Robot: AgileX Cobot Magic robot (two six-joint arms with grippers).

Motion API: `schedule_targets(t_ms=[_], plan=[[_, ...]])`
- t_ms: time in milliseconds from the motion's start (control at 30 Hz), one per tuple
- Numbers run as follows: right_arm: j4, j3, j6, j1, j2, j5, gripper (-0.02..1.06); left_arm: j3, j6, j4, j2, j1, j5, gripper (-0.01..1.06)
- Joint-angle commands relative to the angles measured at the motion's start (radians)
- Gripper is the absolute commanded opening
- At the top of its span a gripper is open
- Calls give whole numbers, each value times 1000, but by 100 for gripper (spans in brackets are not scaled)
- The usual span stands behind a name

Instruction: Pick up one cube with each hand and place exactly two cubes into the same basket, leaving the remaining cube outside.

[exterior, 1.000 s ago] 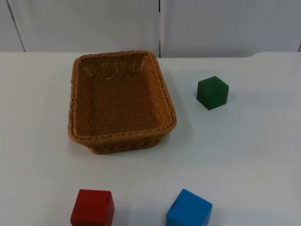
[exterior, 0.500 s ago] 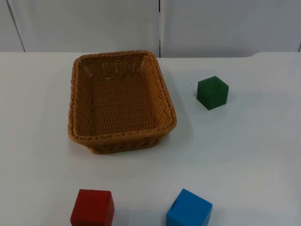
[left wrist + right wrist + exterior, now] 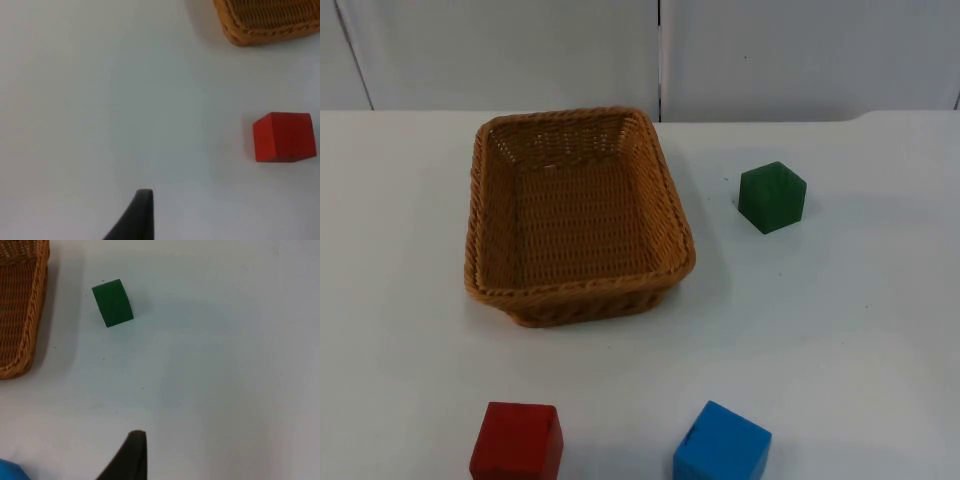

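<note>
- Left gripper [image 3: 142, 220]: one black fingertip visible above bare counter [image 3: 100, 100]; whether the fingers are apart or together, cannot tell. Holds nothing visible.
- Right gripper [image 3: 131, 457]: same, one fingertip over the counter; spread cannot be told.
- Red cube [image 3: 284, 137] lies off to the side of the left fingertip, well apart; green cube [image 3: 113, 302] well apart from the right.
- Blue cube [image 3: 721, 443] beside red, at the near edge.
- Basket [image 3: 578, 214] empty.
- Step: probably pre-reach. Next: each arm centres over its cube, descends.
</note>
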State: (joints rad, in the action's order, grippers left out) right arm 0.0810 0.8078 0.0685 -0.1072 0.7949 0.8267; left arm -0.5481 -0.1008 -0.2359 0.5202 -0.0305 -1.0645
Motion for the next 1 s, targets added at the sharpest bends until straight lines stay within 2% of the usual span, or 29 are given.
schedule_targets(t_ms=[0, 233, 733, 967], plan=[[19, 25, 21, 4, 46, -23, 105, -6, -16, -20, 22, -1, 5, 105], [34, 77, 36, 4, 196, -59, 105, -6, -32, -24, 107, -1, 9, 105], [38, 159, 36, 4, 436, -102, 105, -6, -139, -101, 307, -1, 96, 105], [58, 247, 37, 4, 564, -153, 105, -6, -174, -120, 405, -1, 139, 105]])
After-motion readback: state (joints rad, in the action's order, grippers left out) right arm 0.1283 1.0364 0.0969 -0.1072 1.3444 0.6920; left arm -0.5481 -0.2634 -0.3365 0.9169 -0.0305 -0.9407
